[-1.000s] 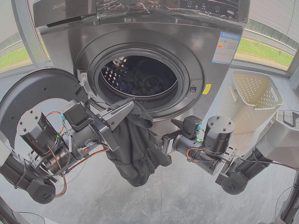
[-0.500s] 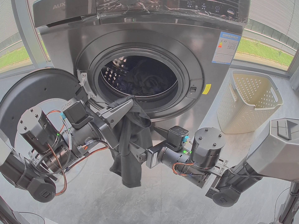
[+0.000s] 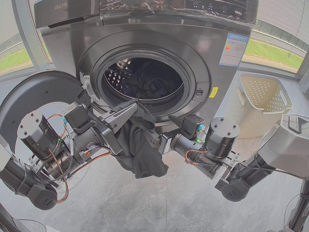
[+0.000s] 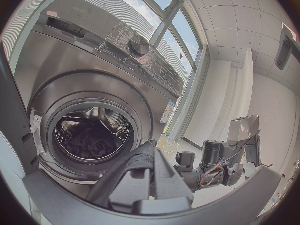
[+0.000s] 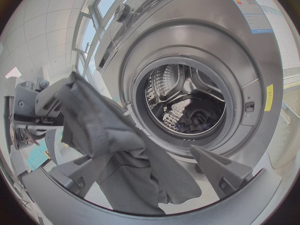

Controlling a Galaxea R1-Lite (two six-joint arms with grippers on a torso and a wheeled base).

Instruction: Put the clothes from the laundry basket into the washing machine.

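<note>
A dark grey garment [image 3: 138, 145] hangs in front of the washing machine [image 3: 193, 42], just below its open drum [image 3: 145, 78]. My left gripper [image 3: 133, 108] is shut on the garment's top edge at the drum's lower rim; the left wrist view shows the cloth [image 4: 125, 172] pinched in that gripper [image 4: 153, 149]. My right gripper [image 3: 154, 140] sits against the hanging part from the right. The right wrist view shows its fingers [image 5: 218, 169] spread wide, with the garment [image 5: 103, 119] draped across one side. Dark clothes [image 5: 197, 116] lie inside the drum.
The round door [image 3: 35, 91] stands swung open on the left, behind my left arm. A cream laundry basket [image 3: 248, 120] leans on the floor to the right of the machine. Grey tiled floor lies below the arms.
The right arm dipped left under the garment, then rose back toward the machine. The hanging end is now bunched higher. The left gripper has kept its hold and place.
</note>
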